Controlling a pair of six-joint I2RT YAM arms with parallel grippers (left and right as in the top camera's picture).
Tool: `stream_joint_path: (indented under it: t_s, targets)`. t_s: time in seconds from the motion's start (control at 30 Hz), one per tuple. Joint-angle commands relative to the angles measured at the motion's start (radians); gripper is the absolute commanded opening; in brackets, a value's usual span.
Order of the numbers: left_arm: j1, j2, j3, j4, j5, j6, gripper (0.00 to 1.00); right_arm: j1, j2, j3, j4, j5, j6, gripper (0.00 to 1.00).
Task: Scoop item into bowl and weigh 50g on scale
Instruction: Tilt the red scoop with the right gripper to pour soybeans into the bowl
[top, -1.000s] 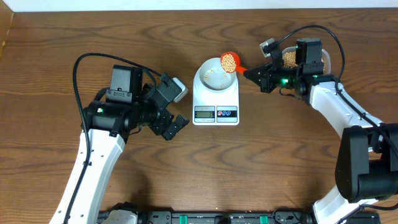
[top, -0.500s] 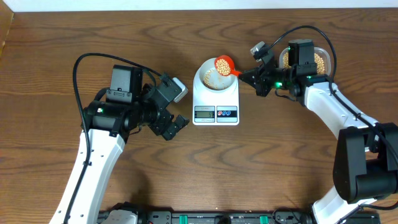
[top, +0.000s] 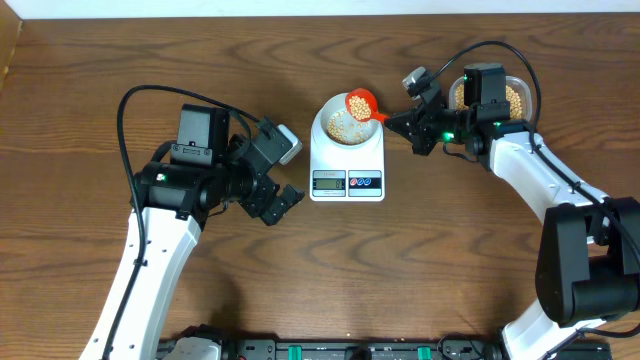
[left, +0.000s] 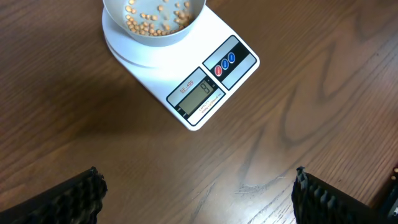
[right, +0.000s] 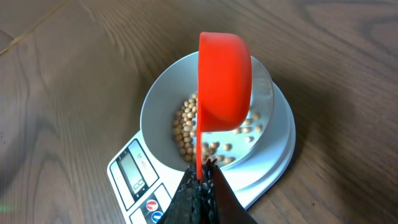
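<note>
The white scale (top: 347, 160) stands at the table's middle with the pale bowl (top: 332, 131) on it. Tan beans (top: 345, 126) lie in the bowl. My right gripper (top: 398, 118) is shut on the handle of an orange-red scoop (top: 360, 103), tipped on its side over the bowl's right rim. In the right wrist view the scoop (right: 225, 78) hangs over the bowl (right: 158, 112) and its beans (right: 185, 134), held by the gripper (right: 200, 180). My left gripper (top: 283, 200) is open and empty, left of the scale (left: 205, 81); the bowl (left: 153, 22) shows at the top.
A clear plastic tub (top: 520, 97) of beans sits at the back right, behind the right arm. The scale's screen (left: 200, 95) faces the front edge. Bare wood lies around the scale.
One second ago the scoop was level and full above the bowl's back right. It moved over the bowl and tipped; more beans now lie in the bowl. The left arm has not moved.
</note>
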Motion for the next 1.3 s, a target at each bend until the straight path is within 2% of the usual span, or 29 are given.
stream_joint_path:
  t_s: [0.0,1.27]
  targets:
    - [0.004,-0.009,0.038,0.000,-0.003,0.006,0.98,0.007,0.010,0.002,0.003,-0.011,-0.059,0.01]
    - [0.004,-0.009,0.038,0.000,-0.003,0.006,0.98,0.007,0.006,0.002,0.049,0.019,-0.063,0.01]
